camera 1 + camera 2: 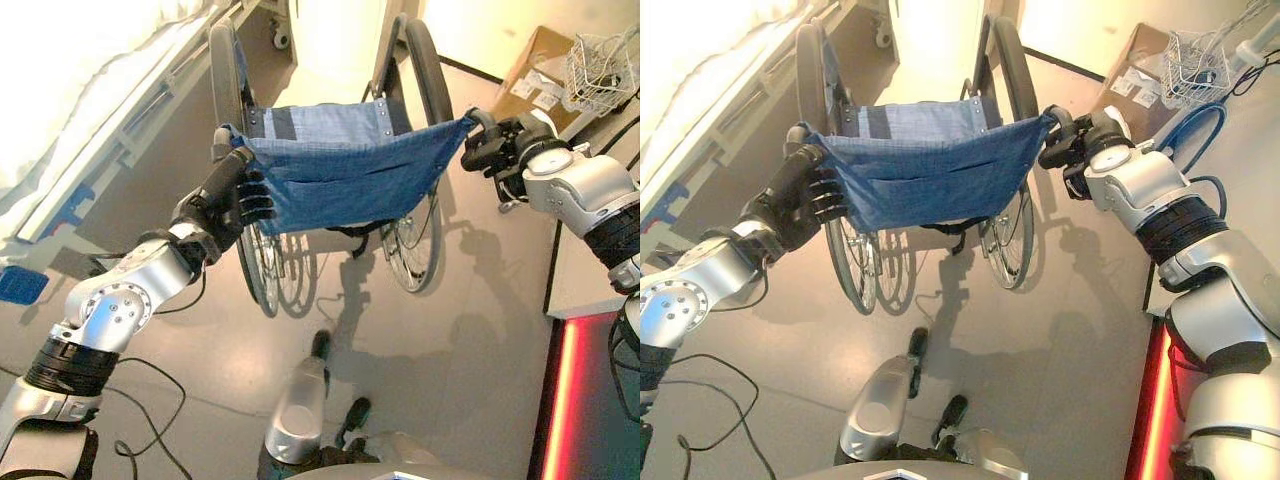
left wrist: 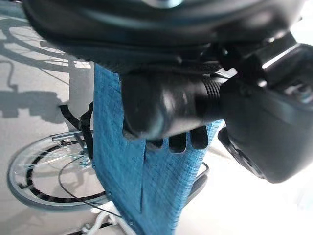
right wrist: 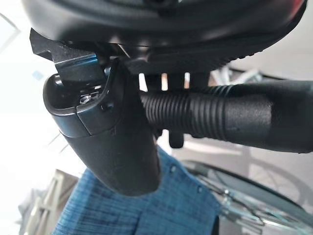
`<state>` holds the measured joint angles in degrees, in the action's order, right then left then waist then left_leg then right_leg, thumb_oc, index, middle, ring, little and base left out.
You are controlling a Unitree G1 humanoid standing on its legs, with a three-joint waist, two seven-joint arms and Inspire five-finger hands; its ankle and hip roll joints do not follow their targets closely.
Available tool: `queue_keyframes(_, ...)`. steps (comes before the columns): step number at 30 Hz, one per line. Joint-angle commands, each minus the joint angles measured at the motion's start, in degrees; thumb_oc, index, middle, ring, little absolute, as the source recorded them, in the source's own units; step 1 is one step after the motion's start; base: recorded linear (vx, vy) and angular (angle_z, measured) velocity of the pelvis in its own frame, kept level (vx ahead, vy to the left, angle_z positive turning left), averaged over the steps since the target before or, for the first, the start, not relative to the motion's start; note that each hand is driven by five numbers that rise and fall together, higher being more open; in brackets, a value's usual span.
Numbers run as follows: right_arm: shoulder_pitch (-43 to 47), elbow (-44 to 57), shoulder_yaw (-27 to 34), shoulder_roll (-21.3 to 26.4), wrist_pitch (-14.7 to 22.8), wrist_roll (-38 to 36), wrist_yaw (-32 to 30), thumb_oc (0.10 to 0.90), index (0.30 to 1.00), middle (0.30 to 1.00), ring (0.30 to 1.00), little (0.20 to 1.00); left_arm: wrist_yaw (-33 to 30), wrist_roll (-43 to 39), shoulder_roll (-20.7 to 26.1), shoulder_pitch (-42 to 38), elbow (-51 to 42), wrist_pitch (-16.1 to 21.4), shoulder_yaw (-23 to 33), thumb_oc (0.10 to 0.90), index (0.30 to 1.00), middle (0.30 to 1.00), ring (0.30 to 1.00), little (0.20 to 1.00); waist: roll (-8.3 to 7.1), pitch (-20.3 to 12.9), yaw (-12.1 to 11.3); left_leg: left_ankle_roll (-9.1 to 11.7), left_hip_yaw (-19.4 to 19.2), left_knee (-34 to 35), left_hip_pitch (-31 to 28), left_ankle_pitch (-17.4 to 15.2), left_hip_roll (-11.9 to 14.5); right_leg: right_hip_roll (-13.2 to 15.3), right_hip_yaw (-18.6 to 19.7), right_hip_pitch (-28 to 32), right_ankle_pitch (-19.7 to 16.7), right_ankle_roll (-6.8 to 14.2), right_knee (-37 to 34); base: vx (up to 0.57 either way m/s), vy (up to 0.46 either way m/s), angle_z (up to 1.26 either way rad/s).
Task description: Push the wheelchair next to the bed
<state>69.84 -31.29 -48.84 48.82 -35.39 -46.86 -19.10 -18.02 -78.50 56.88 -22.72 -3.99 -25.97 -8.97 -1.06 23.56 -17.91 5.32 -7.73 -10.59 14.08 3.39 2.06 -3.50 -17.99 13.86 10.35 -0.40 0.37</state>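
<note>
The wheelchair (image 1: 340, 165) stands in front of me with its blue cloth back (image 1: 925, 170) facing me and its big wheels (image 1: 415, 240) on the floor. My left hand (image 1: 232, 195) is shut on the left push handle (image 2: 166, 105), fingers curled round its dark grip. My right hand (image 1: 497, 150) is shut on the right push handle (image 3: 220, 117), a ribbed black grip under the thumb. The bed (image 1: 90, 110) with white sheets and a white frame runs along the left, close beside the chair's left wheel (image 1: 225, 70).
A cardboard box (image 1: 535, 70) and a wire basket (image 1: 600, 55) sit at the far right. A white counter edge (image 1: 570, 280) with a red glowing strip (image 1: 560, 400) lies on the right. Bare floor stretches ahead between the wheels and beyond.
</note>
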Motion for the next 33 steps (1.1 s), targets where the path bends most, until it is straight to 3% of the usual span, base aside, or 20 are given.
queue_keyframes(1, 6.4, 7.6, 3.0, -3.5, 10.0, 1.2, 2.6, 0.400, 0.300, 0.300, 0.300, 0.300, 2.0, 5.9, 3.4, -5.2, 4.1, 7.4, 7.6, 0.400, 0.300, 0.300, 0.300, 0.300, -2.42, -12.1, -2.3, -4.5, -2.4, 3.0, 1.8, 3.0, -5.3, -1.3, -3.6, -3.9, 2.5, 0.4, 12.5, 0.28, 0.039, -0.10)
queue_keyframes(3, 6.1, 7.4, 3.5, -2.6, 10.4, 0.5, 2.6, 0.400, 0.300, 0.300, 0.300, 0.300, 2.8, 5.5, 4.5, -6.0, 4.8, 7.2, 8.1, 0.400, 0.300, 0.300, 0.300, 0.300, -2.71, -12.3, -2.4, -6.3, -2.6, 1.7, 1.5, 1.2, -5.9, -0.3, -4.1, -4.7, 2.2, 1.6, 16.9, 0.32, 0.083, 0.05)
queue_keyframes(5, 5.3, 7.6, 4.2, -1.8, 11.1, 0.1, 2.9, 0.400, 0.300, 0.300, 0.300, 0.300, 3.0, 4.6, 5.7, -6.9, 5.1, 6.9, 8.5, 0.400, 0.300, 0.300, 0.300, 0.300, -2.88, -12.5, -2.1, -7.9, -2.0, 1.8, 0.4, 0.2, -6.9, 1.3, -3.3, -6.4, -1.2, 4.1, 23.1, 0.33, 0.157, 0.01)
queue_keyframes(7, 4.8, 8.2, 4.8, -0.9, 11.4, -0.8, 3.0, 0.400, 0.300, 0.300, 0.300, 0.300, 2.5, 3.3, 6.9, -8.1, 4.9, 6.1, 8.3, 0.400, 0.300, 0.300, 0.300, 0.300, -3.36, -12.6, -1.4, -9.2, -2.0, 2.5, -0.7, 0.0, -8.3, 2.3, 0.4, -8.3, -10.9, 9.7, 31.3, 0.28, 0.176, 0.18)
queue_keyframes(8, 4.9, 8.1, 4.8, -0.7, 11.3, -0.8, 3.3, 0.400, 0.300, 0.300, 0.300, 0.300, 2.1, 2.8, 6.9, -8.5, 4.7, 6.0, 8.0, 0.400, 0.300, 0.300, 0.300, 0.300, -3.34, -12.7, -1.2, -9.2, -1.9, 2.6, -0.8, 0.2, -8.5, 2.4, 1.7, -8.9, -12.3, 10.2, 31.7, 0.17, 0.088, 0.31)
queue_keyframes(9, 5.0, 8.1, 4.8, -0.6, 11.3, -0.8, 3.5, 0.400, 0.300, 0.300, 0.300, 0.300, 1.9, 2.5, 6.9, -8.8, 4.7, 5.9, 7.8, 0.400, 0.300, 0.300, 0.300, 0.300, -3.33, -12.7, -1.0, -9.1, -1.8, 2.6, -0.8, 0.3, -8.6, 2.5, 2.4, -9.1, -12.5, 10.2, 31.5, 0.19, 0.023, 0.25)
queue_keyframes(10, 5.4, 8.0, 4.3, 0.0, 11.2, -0.4, 4.0, 0.400, 0.300, 0.300, 0.300, 0.300, 1.4, 1.3, 7.0, -9.5, 4.8, 6.6, 6.5, 0.400, 0.300, 0.300, 0.300, 0.300, -2.85, -12.6, 0.1, -7.5, -1.4, 2.1, -0.1, 1.0, -8.4, 2.1, 4.0, -9.3, -7.5, 7.2, 24.3, 0.14, -0.004, 0.12)
queue_keyframes(11, 5.4, 8.1, 4.3, 0.1, 11.2, -0.3, 4.0, 0.400, 0.300, 0.300, 0.300, 0.300, 1.4, 1.2, 7.1, -9.6, 4.8, 6.6, 6.4, 0.400, 0.300, 0.300, 0.300, 0.300, -2.65, -12.7, 0.2, -7.3, -1.3, 2.0, 0.1, 1.2, -8.1, 1.8, 4.0, -9.3, -7.2, 6.6, 23.2, 0.19, -0.032, 0.15)
queue_keyframes(12, 5.4, 8.2, 4.0, 0.8, 11.1, -0.3, 4.2, 0.400, 0.300, 0.300, 0.300, 0.300, 1.3, 0.5, 7.2, -9.7, 4.4, 6.8, 5.7, 0.400, 0.300, 0.300, 0.300, 0.300, -2.48, -12.7, 0.7, -6.0, -0.5, 1.1, 1.0, 1.7, -8.4, 1.7, 4.2, -8.9, -3.9, 4.9, 16.2, 0.15, -0.079, 0.18)
queue_keyframes(13, 6.4, 7.8, 3.3, 1.6, 11.7, -0.4, 4.9, 0.400, 0.300, 0.300, 0.300, 0.300, 0.2, -0.6, 7.5, -9.9, 3.6, 8.1, 4.6, 0.400, 0.300, 0.300, 0.300, 0.300, -2.52, -12.3, 1.3, -4.7, 1.1, -0.5, 1.6, 1.8, -8.6, 3.9, 3.6, -8.2, -3.7, 4.1, 7.8, 0.13, -0.081, 0.21)
queue_keyframes(14, 6.7, 7.6, 3.1, 1.6, 11.9, -0.4, 5.0, 0.400, 0.300, 0.300, 0.300, 0.300, 0.1, -0.6, 7.5, -10.0, 3.6, 8.3, 4.4, 0.400, 0.300, 0.300, 0.300, 0.300, -2.39, -12.2, 1.3, -4.6, 1.3, -0.5, 1.7, 2.0, -8.5, 4.0, 3.5, -8.3, -4.3, 4.0, 7.0, 0.04, -0.130, 0.19)
queue_keyframes(15, 8.1, 6.6, 2.3, 2.1, 13.3, -0.2, 5.9, 0.400, 0.300, 0.300, 0.300, 0.300, -0.6, -0.9, 7.4, -11.3, 4.0, 10.3, 3.2, 0.400, 0.300, 0.300, 0.300, 0.300, -2.06, -11.3, 2.4, -4.1, 3.0, -0.8, 1.3, 1.6, -8.3, 6.3, 4.3, -10.1, -8.1, 4.9, 2.7, -0.03, -0.102, 0.12)
queue_keyframes(16, 8.5, 6.3, 2.0, 2.1, 13.6, -0.2, 6.0, 0.400, 0.300, 0.300, 0.300, 0.300, -0.8, -1.0, 7.3, -12.1, 4.1, 10.7, 2.6, 0.400, 0.300, 0.300, 0.300, 0.300, -1.94, -11.0, 2.8, -4.1, 3.7, -0.6, 0.9, 1.1, -8.2, 6.9, 4.7, -10.9, -9.3, 5.2, 1.6, -0.06, -0.242, 0.31)
queue_keyframes(17, 9.6, 5.5, 1.6, 1.8, 14.8, 0.4, 5.9, 0.400, 0.300, 0.300, 0.300, 0.300, -2.3, -1.0, 6.7, -16.1, 5.0, 12.5, 0.1, 0.400, 0.300, 0.300, 0.300, 0.300, -1.37, -9.7, 4.8, -4.2, 6.3, 1.2, -1.4, 0.1, -7.4, 9.0, 6.5, -14.7, -13.6, 7.0, -0.2, -0.06, -0.248, 0.44)
queue_keyframes(19, 9.9, 6.7, 1.8, 1.2, 14.4, 1.1, 5.2, 0.400, 0.300, 0.300, 0.300, 0.300, -4.5, -0.6, 5.7, -20.9, 6.3, 13.1, -2.6, 0.400, 0.300, 0.300, 0.300, 0.300, -1.10, -8.5, 6.6, -4.0, 7.8, 3.9, -4.4, -0.3, -5.7, 9.4, 7.9, -17.6, -15.9, 8.3, 0.1, 0.02, -0.296, 1.10)
queue_keyframes(22, 9.3, 8.5, 2.5, 1.5, 12.7, 1.4, 5.0, 0.400, 0.300, 0.300, 0.300, 0.300, -5.9, -0.9, 4.6, -23.1, 7.4, 11.8, -3.2, 0.400, 0.300, 0.300, 0.300, 0.300, -1.97, -8.8, 7.5, -4.0, 7.9, 4.4, -6.0, -1.2, -4.9, 8.8, 7.8, -17.4, -15.4, 7.8, -0.3, 0.17, -0.245, 0.93)
queue_keyframes(27, 9.2, 9.2, 2.7, 4.5, 11.7, 1.2, 7.1, 0.400, 0.300, 0.300, 0.300, 0.300, -2.5, 0.3, 3.7, -20.5, 9.1, 11.3, -2.3, 0.400, 0.300, 0.300, 0.300, 0.300, -4.59, -8.7, 8.1, -2.3, 6.5, -7.4, -1.6, -1.6, -2.9, 8.0, 7.7, -15.5, -14.3, 5.6, -0.6, 0.15, -0.214, 0.55)
queue_keyframes(29, 9.3, 9.4, 2.6, 4.7, 11.7, 0.9, 7.2, 0.400, 0.300, 0.300, 0.300, 0.300, -2.4, 0.4, 3.6, -20.0, 9.0, 11.3, -2.1, 0.400, 0.300, 0.300, 0.300, 0.300, -4.48, -8.4, 8.2, -2.0, 6.5, -8.8, -0.7, -1.0, -2.5, 7.7, 7.6, -15.1, -14.0, 5.2, -0.5, 0.07, -0.076, 0.17)
queue_keyframes(30, 7.1, 12.3, 3.8, 5.5, 10.6, 1.2, 5.3, 0.400, 0.300, 0.300, 0.300, 0.300, -1.9, 0.7, 2.8, -17.3, 8.0, 12.1, -0.9, 0.400, 0.300, 0.300, 0.300, 0.300, -3.27, -7.6, 8.3, -0.9, 5.0, -5.5, 0.8, 1.5, -0.7, 6.7, 6.3, -13.4, -12.9, 4.7, -0.7, 0.11, 0.026, 0.36)
queue_keyframes(33, 3.3, 14.7, 5.9, 5.5, 9.8, 2.6, 4.7, 0.400, 0.300, 0.300, 0.300, 0.300, -2.7, 1.7, 1.5, -13.6, 5.5, 12.5, 0.9, 0.400, 0.300, 0.300, 0.300, 0.300, -2.10, -8.0, 8.2, -0.3, 5.2, 0.7, -0.5, 4.1, -0.4, 6.7, 4.8, -11.9, -12.2, 4.7, -1.3, 0.15, 0.082, 0.24)
